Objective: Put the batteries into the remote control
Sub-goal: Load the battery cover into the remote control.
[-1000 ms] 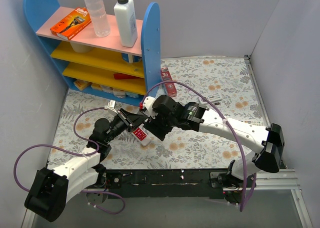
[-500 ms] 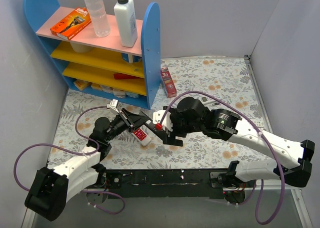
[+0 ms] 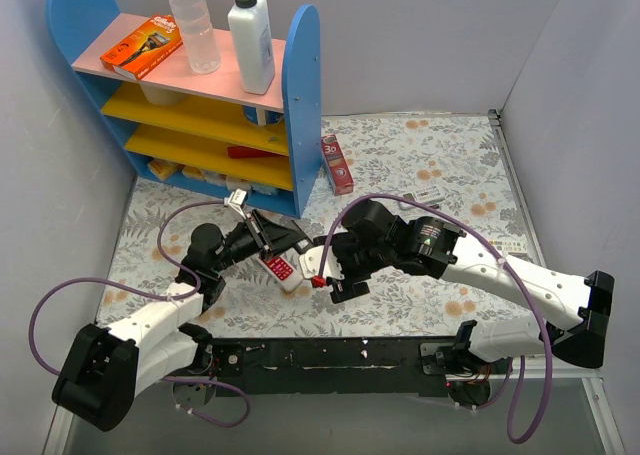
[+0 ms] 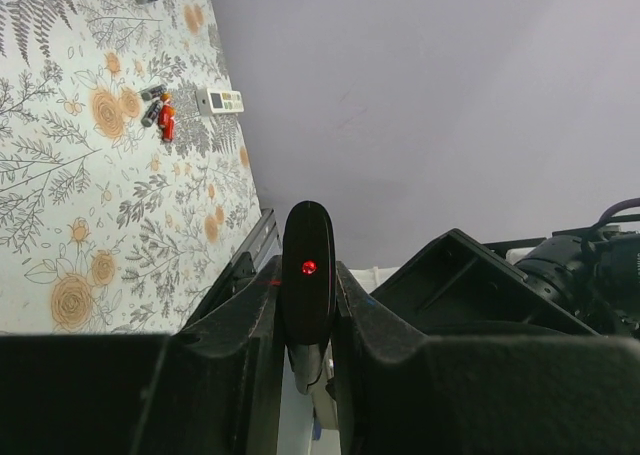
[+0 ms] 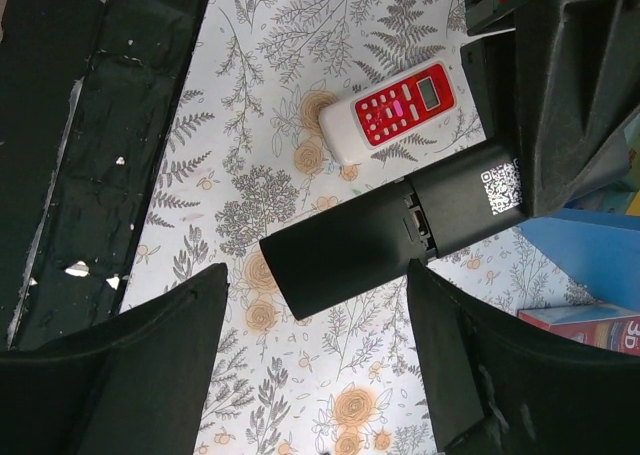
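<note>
My left gripper (image 3: 262, 237) is shut on the black remote control (image 3: 292, 241) and holds it above the mat. In the left wrist view the remote (image 4: 308, 275) is seen end-on between the fingers, with a red light lit. In the right wrist view the remote (image 5: 400, 230) shows its back, with a battery cover and a QR sticker. My right gripper (image 3: 326, 273) is open and empty, with its fingers (image 5: 130, 375) spread below the remote's free end. Several small batteries (image 4: 158, 110), red and dark, lie on the mat far from both grippers.
A red-and-white remote (image 3: 281, 269) lies on the mat under the grippers and also shows in the right wrist view (image 5: 395, 110). A small white remote (image 4: 220, 100) lies by the batteries. A blue shelf (image 3: 200, 105) stands at the back left, with a red box (image 3: 336, 164) beside it.
My right arm has drawn back from over the remote, and its gripper now sits near the remote's free end. My left gripper has lifted the remote slightly.
</note>
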Available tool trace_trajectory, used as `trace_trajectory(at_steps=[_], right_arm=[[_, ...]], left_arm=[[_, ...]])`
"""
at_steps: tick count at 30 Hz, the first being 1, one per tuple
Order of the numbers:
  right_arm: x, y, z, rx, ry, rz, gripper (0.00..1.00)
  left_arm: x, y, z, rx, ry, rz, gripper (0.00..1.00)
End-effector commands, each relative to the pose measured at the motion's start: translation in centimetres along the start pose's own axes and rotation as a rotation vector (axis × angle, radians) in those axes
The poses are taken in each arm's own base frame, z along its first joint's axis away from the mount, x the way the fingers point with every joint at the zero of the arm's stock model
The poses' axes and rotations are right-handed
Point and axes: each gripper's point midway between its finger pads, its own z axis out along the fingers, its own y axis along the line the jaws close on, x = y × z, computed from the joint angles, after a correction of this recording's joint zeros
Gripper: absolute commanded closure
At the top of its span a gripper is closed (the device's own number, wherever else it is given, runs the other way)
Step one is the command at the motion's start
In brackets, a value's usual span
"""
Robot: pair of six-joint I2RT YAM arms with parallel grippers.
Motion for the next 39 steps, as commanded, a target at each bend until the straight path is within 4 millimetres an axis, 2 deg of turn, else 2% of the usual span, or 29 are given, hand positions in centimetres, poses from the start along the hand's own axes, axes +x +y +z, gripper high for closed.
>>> trace_trajectory(at_steps=[1,10,17,21,28,39], right_arm=[[-0.8,0.1,-0.4,-0.014,-0.03,-0.049,0.22],[-0.4,0.1,0.4,-0.014,-0.023,-0.035,0.28],[1.1,0.0,1.3,0.001,0.018,-0.024,0.33],[1.6,-0.4,1.5,0.033,0.033,-0.024,0.37],[2.0,-1.4,1.7,0.104,0.034,-0.023,0.37],[0.9,-3.6,2.3,0.191,-0.003,0.015,0.41]], left_arm=[[-0.2,-2.2,0.2,0.052,0.026,0.019,1.0],[-0.2,-3.1,0.4,0.079,0.046,0.019,1.0],[-0.1,-3.8,0.3,0.103,0.051,0.003,1.0],[-0.1,-4.3,0.2,0.126,0.055,-0.01,1.0],[0.0,-5.0,0.2,0.148,0.07,-0.011,1.0],[0.5,-6.0,-0.1,0.178,0.102,0.012,1.0]])
